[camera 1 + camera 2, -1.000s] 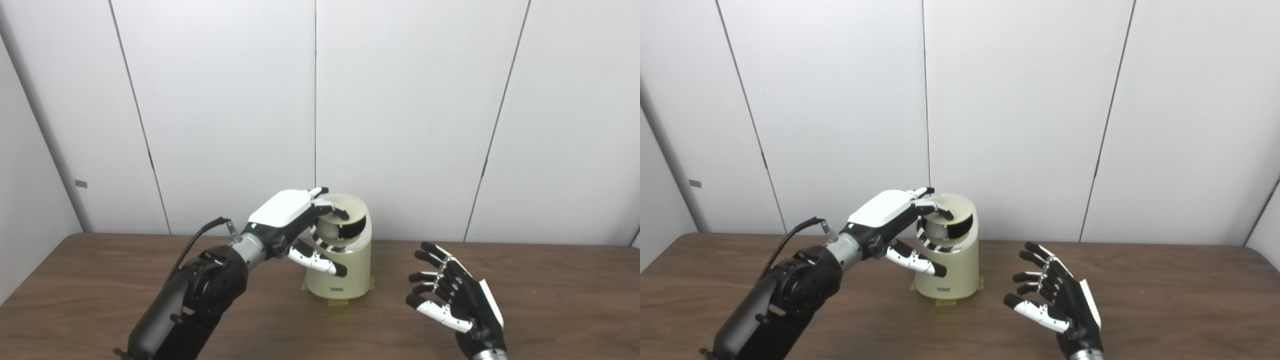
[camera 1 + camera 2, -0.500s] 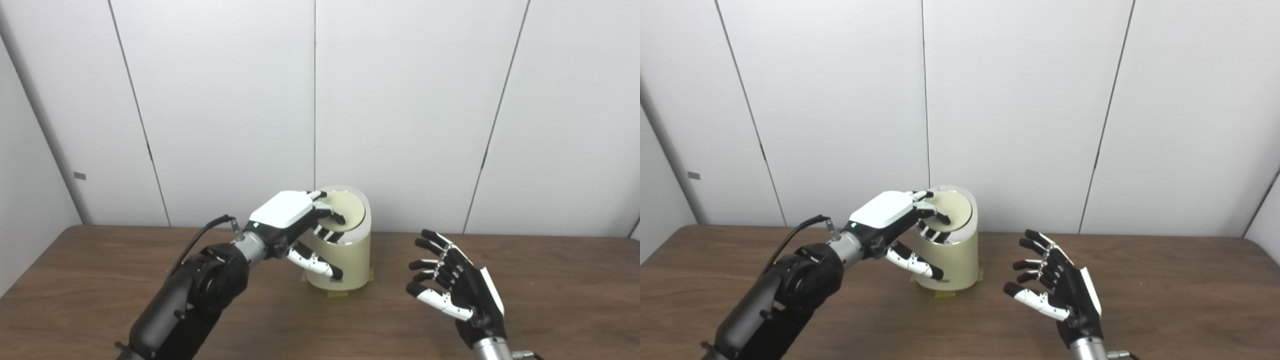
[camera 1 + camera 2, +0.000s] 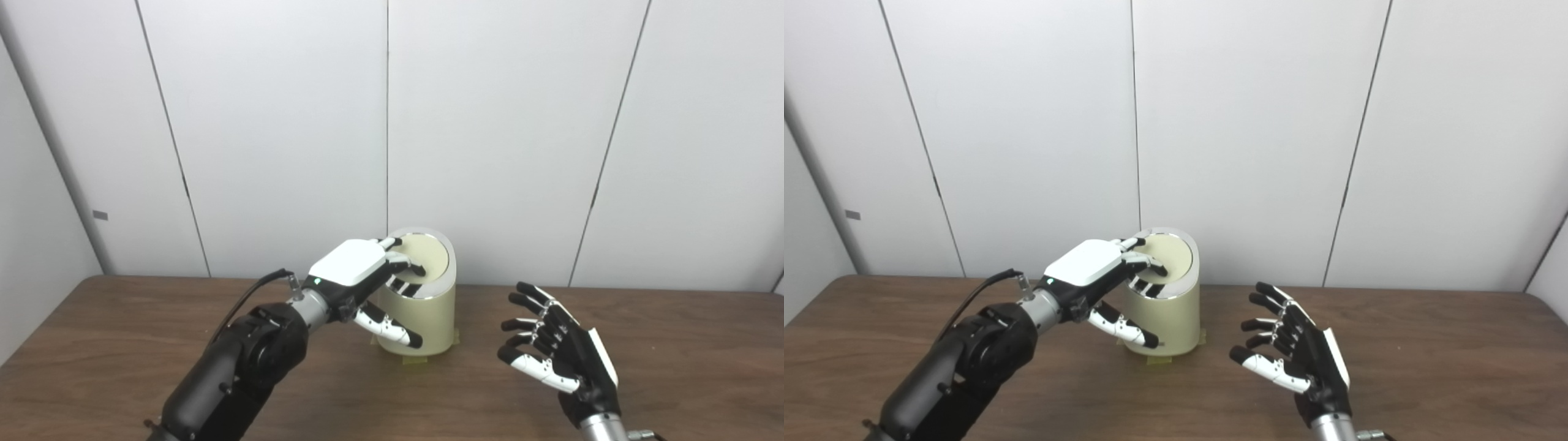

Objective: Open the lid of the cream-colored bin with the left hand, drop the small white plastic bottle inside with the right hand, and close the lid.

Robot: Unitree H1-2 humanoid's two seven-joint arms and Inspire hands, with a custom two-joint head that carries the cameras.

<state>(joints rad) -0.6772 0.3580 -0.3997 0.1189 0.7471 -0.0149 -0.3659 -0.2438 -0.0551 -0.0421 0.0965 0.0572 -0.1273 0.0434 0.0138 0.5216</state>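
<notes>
Both hands grasp nothing; cream bin (image 3: 422, 321) lid (image 3: 429, 257) flat, chrome-rimmed.

Bright, even light overhead; soft shadows, slightly soft focus, no glare.

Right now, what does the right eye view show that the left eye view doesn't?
Only the right eye view shows the table's far right corner. Only the left eye view shows a wider strip of side wall left of the table. Both show the left hand resting on the closed lid of the cream bin, and the right hand open and empty beside it. No bottle is visible.
</notes>
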